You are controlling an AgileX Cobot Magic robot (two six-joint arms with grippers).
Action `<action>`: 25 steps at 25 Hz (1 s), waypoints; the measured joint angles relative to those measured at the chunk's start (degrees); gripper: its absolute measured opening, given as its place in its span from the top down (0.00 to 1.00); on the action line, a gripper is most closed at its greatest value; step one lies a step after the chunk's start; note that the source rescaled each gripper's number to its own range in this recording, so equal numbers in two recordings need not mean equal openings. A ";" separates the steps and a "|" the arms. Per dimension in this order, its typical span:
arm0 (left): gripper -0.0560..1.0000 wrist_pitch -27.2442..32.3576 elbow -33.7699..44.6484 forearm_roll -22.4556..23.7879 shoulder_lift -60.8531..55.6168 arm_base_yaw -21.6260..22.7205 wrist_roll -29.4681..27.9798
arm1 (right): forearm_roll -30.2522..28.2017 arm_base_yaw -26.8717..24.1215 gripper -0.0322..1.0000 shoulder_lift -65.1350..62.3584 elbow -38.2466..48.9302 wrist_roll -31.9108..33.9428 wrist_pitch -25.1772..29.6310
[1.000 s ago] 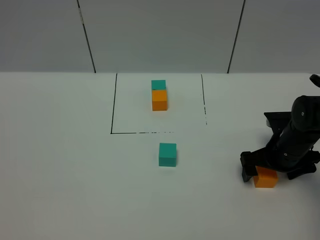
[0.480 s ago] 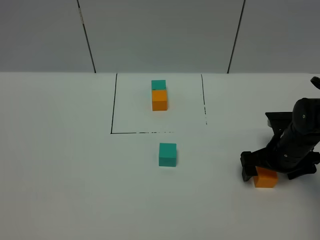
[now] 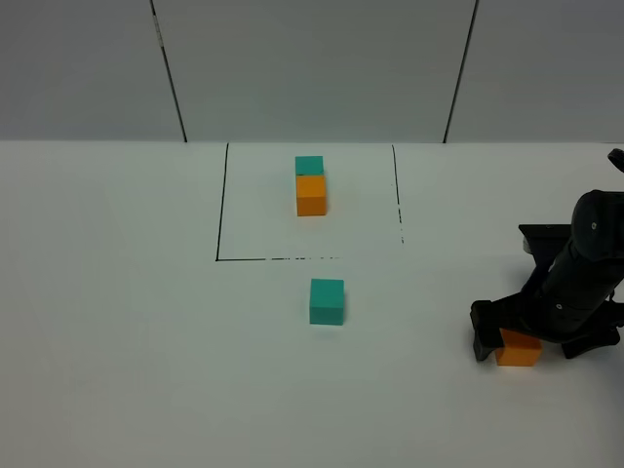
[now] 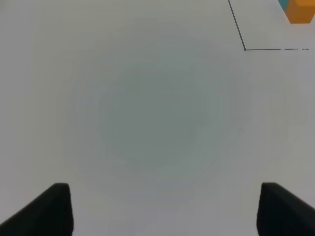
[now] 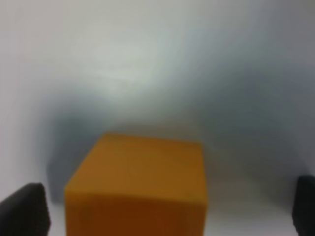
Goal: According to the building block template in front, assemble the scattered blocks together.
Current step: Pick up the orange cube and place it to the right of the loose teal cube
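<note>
1. Only its own wrist camera shows the left gripper [image 4: 165,211]. The jaws are spread wide over bare white table [image 4: 147,123] and hold nothing.
2. Building block template [image 3: 310,181]: a teal cube at the back touches an orange cube in front. Both are plain and matte, inside a thin black outline [image 3: 221,205] whose near line breaks into dashes. The left wrist view catches just one corner of it.
3. Loose teal block [image 3: 327,301]: plain matte cube, mid-table, just in front of the outline's near line. It appears in the high view only.
4. Loose orange block [image 3: 518,348]: same size, far right, well apart from the teal one.
5. Right gripper [image 5: 165,206]: low on the table and straddling the orange block. Its blurred close-up wrist view shows a gap on each side, so the fingers are apart and not clamped.
</note>
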 joint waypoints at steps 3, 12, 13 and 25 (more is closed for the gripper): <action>0.28 0.00 0.00 0.00 0.00 0.00 0.00 | -0.06 0.00 0.06 0.00 0.00 0.00 0.00; 0.28 0.00 0.00 0.00 0.00 0.00 0.00 | 0.60 0.00 0.78 0.00 0.23 -0.04 0.94; 0.28 0.00 0.00 0.00 0.00 0.00 0.00 | 0.60 0.00 0.86 0.00 0.28 -0.04 0.94; 0.28 0.00 0.00 0.00 0.00 0.00 -0.06 | 0.28 0.66 0.97 0.78 -6.75 -16.42 6.79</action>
